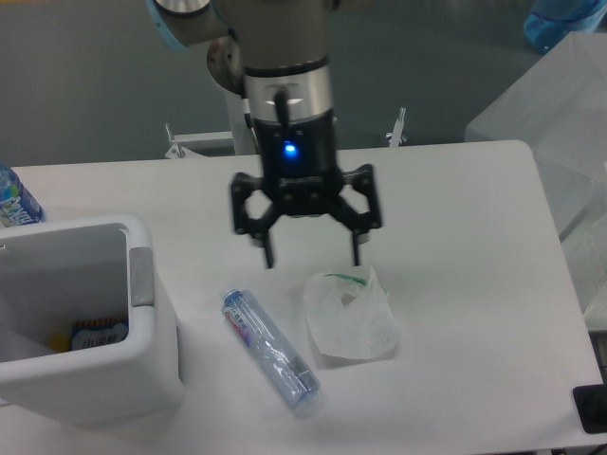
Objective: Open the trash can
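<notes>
On my feed, clear plastic bottle [271, 353] lying on white table [455, 218], crumpled translucent bag [349, 314] just beside it, blue-labelled bottle [14, 199] at left edge.

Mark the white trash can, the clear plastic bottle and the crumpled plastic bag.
Large boxy white plastic trash can [156, 365], fixed camera view, on its front right wall.
Clear plastic bottle lying flat [271, 353], fixed camera view, on its mid body.
Small crumpled translucent white plastic bag [353, 318], fixed camera view, on its centre.
</notes>
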Robot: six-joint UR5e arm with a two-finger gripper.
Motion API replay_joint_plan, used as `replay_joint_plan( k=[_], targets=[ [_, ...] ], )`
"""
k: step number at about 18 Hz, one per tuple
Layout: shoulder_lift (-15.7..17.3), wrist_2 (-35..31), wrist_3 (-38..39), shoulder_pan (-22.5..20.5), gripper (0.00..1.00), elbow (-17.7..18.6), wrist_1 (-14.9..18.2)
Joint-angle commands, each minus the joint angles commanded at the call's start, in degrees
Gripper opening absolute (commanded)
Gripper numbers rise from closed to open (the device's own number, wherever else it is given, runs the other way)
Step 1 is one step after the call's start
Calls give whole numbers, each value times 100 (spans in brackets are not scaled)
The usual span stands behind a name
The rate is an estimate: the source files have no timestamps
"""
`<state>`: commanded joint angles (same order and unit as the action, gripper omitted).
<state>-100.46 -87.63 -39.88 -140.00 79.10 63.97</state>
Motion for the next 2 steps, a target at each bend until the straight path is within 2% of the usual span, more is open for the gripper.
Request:
replay_joint_plan(
  k=[2],
  targets=[
    [9,-96,-327,-132,100,9,98]
  ],
)
